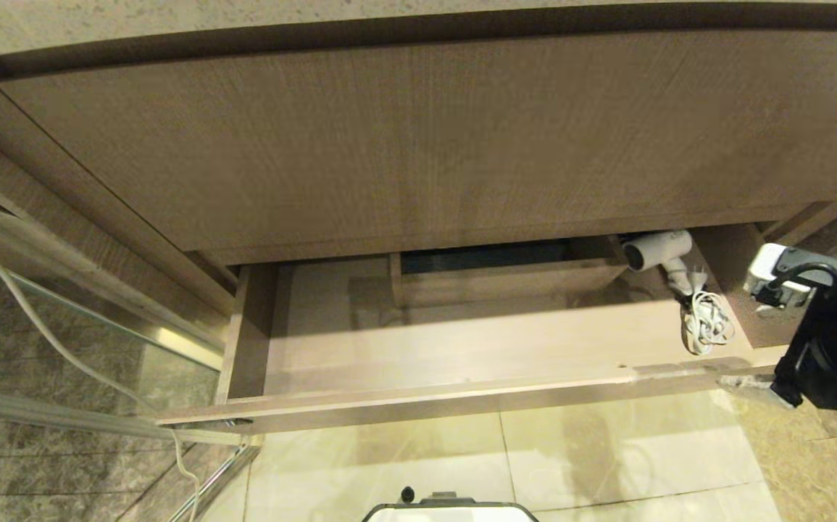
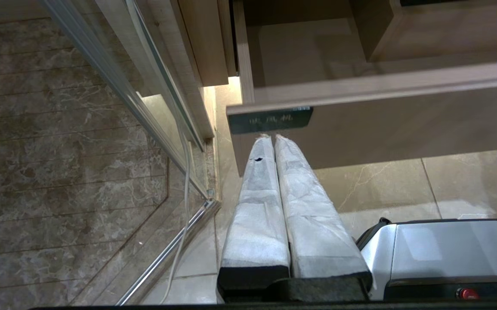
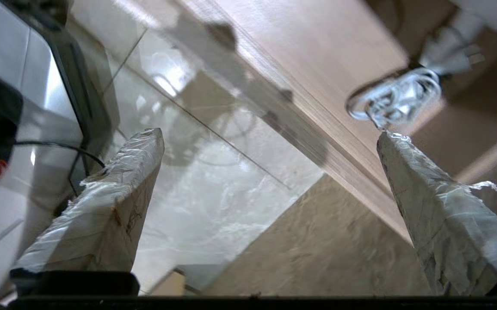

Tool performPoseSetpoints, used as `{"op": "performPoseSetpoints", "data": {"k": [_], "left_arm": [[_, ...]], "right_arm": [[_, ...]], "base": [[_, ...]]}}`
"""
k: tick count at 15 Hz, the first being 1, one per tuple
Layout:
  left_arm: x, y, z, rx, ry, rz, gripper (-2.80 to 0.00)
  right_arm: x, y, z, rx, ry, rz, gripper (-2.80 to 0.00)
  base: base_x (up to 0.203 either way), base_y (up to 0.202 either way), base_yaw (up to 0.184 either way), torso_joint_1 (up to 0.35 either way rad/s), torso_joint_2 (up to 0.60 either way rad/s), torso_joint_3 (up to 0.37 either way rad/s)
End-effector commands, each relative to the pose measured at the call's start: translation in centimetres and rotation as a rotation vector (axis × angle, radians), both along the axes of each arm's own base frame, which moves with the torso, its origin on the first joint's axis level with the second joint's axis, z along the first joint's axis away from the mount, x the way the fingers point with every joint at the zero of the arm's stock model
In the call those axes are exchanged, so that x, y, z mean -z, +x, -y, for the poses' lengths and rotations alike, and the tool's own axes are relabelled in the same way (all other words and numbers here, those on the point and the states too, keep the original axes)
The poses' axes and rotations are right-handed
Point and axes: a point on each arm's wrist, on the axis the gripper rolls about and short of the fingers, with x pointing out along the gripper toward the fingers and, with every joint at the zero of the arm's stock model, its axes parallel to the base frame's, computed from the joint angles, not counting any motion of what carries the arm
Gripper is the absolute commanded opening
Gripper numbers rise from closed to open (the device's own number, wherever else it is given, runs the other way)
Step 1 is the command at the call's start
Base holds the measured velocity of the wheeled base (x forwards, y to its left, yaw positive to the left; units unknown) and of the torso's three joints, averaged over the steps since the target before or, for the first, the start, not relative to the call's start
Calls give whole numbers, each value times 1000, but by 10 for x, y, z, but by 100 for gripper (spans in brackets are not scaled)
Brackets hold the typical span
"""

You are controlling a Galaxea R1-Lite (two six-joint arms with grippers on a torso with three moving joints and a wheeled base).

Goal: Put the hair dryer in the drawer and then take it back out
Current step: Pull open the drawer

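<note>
1. I see the hair dryer (image 1: 656, 253) lying inside the open drawer (image 1: 454, 402), in its far right corner, tucked partly under the cabinet front above.
2. My right end effector (image 3: 270, 172) hangs outside the drawer, just off its right front corner, with its fingers spread wide and nothing between them. From there the dryer lies further in toward the back, with the bundled cord (image 1: 706, 323) in between, nearer me.
3. The dryer's barrel runs roughly along the drawer's width, nozzle toward the boxed cut-out in the middle; the handle angles out toward the cord.
4. The right arm is clearly the nearer one. My left end effector (image 2: 272, 138) sits low in front of the drawer's left end, fingers pressed together, empty, just under the small black label (image 2: 270, 119).
5. Count – one hair dryer, one cord bundle, one open drawer.
6. I judge the putting-in half done; taking it back out remains.
</note>
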Motion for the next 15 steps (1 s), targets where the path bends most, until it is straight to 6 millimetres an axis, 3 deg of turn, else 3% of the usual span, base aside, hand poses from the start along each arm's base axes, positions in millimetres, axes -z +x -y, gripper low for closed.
{"op": "performPoseSetpoints", "data": {"k": [1, 2, 5, 9, 13, 15], "left_arm": [[0, 0, 0, 0, 0, 0, -280], [0, 0, 0, 0, 0, -1, -280], [0, 0, 0, 0, 0, 0, -280], [0, 0, 0, 0, 0, 0, -280], [0, 0, 0, 0, 0, 0, -280], [0, 0, 0, 0, 0, 0, -280]], "right_arm": [[-16, -22, 6, 37, 6, 85, 0], [-19, -26, 7, 47, 8, 101, -280], [-23, -40, 12, 84, 0, 136, -280], [-32, -41, 24, 173, -7, 181, -280], [-26, -11, 39, 310, 34, 116, -280], [-13, 21, 52, 466, 48, 45, -280]], "base": [[0, 0, 0, 0, 0, 0], [0, 0, 0, 0, 0, 0], [0, 0, 0, 0, 0, 0], [0, 0, 0, 0, 0, 0], [0, 0, 0, 0, 0, 0], [0, 0, 0, 0, 0, 0]]}}
